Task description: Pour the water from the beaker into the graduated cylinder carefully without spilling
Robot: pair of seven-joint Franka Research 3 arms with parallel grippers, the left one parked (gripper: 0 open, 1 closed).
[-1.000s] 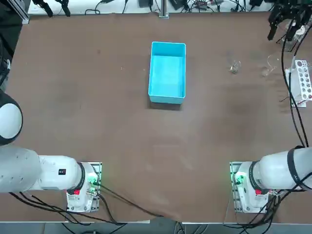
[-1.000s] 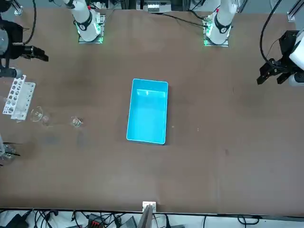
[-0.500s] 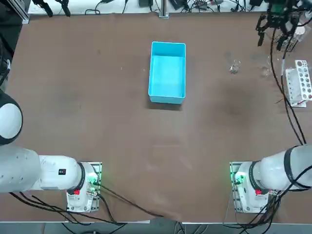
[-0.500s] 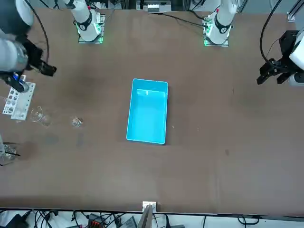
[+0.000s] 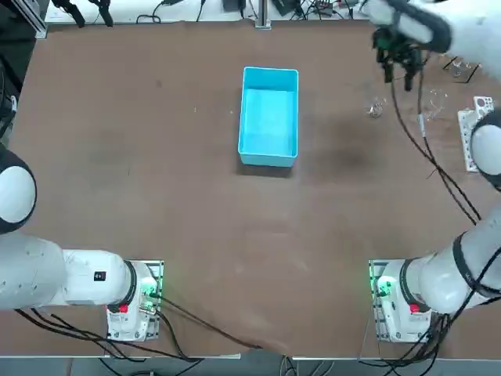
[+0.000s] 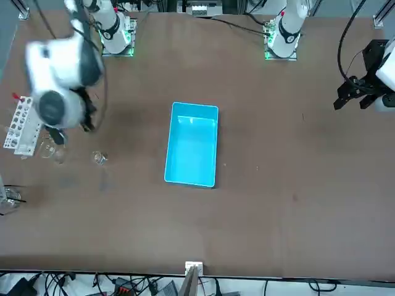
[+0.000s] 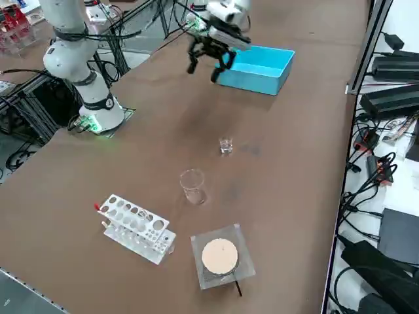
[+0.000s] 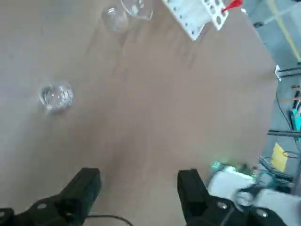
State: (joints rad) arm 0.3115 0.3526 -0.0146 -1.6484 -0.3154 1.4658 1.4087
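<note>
Overhead, the right arm [image 5: 446,278] runs from its base at the lower right of the top view out to that picture's right side, bends there, and comes back in along the upper right, its upper part leaning inward over the table. At its end the right gripper [image 7: 203,72] hangs above the tabletop [image 7: 131,170], clear of the surface, with its fingers pointing down. Its two dark jaws stand wide apart, and the wrist view shows nothing held between them. The graduated cylinder [image 7: 226,145], the narrower of the two clear glass vessels, stands on the brown table, well below the gripper and touched by nothing. Near it, toward the robot's right, stands the beaker [image 7: 193,186], a clear glass cup with a wide round rim; whether it holds water cannot be told. Farther to the right is a white rack [image 7: 136,229] with round holes and a red piece [image 7: 96,207] at one end. Near the rack, a stand [image 7: 242,265] carries a pale round pad [image 7: 220,256]. Across the table, on the robot's left of both vessels, sits a blue rectangular tray [image 5: 268,117].
</note>
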